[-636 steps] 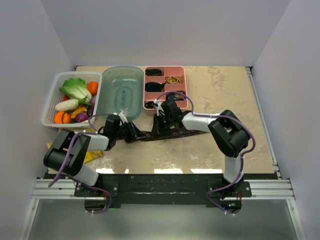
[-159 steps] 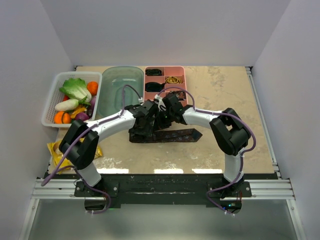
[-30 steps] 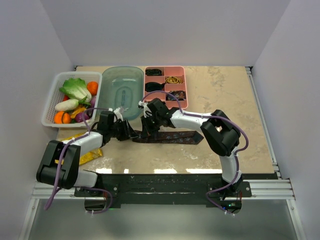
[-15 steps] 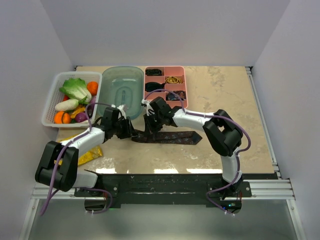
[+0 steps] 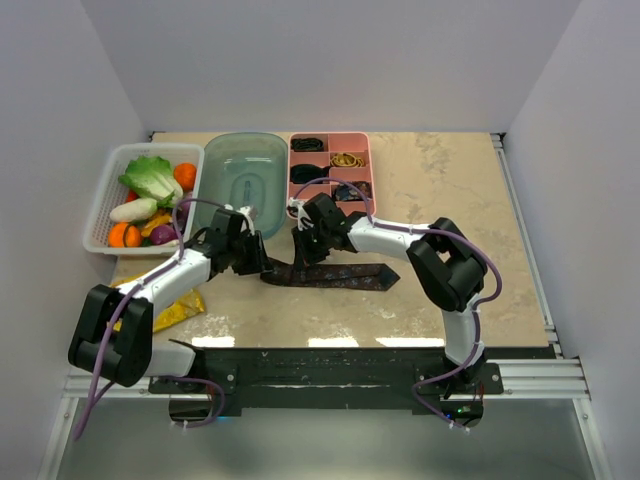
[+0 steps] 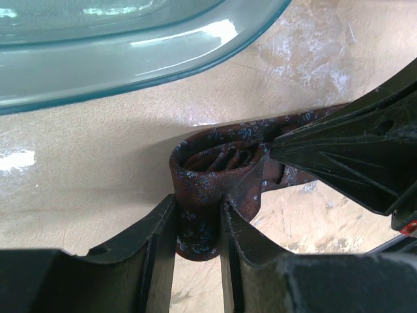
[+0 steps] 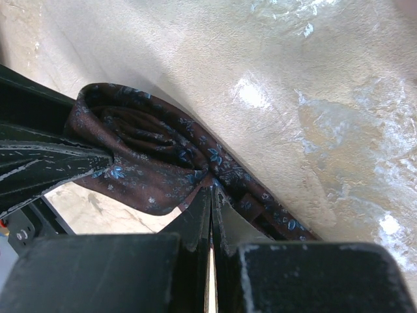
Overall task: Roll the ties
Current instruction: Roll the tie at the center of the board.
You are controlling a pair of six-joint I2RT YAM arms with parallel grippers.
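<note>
Two robot arms, one left arm (image 5: 170, 280) and one right arm (image 5: 390, 238), each carry one pincer, making two: the left pincer (image 6: 197, 205) and the right pincer (image 7: 212, 195). One brown-maroon tie (image 5: 345, 275) is on the single worktop (image 5: 450, 190). One pink divided tray (image 5: 372, 170) shows one rolled black tie (image 5: 307, 144), a second rolled black tie (image 5: 305, 173), one gold roll (image 5: 346, 159) and one dark patterned roll (image 5: 347, 190). There is one teal tub (image 5: 240, 160), one white basket (image 5: 105, 200) and one yellow packet (image 5: 175, 312).

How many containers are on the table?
3: white vegetable basket at far left, clear teal tub beside it, pink divided tray right of that. None seem hidden.
</note>
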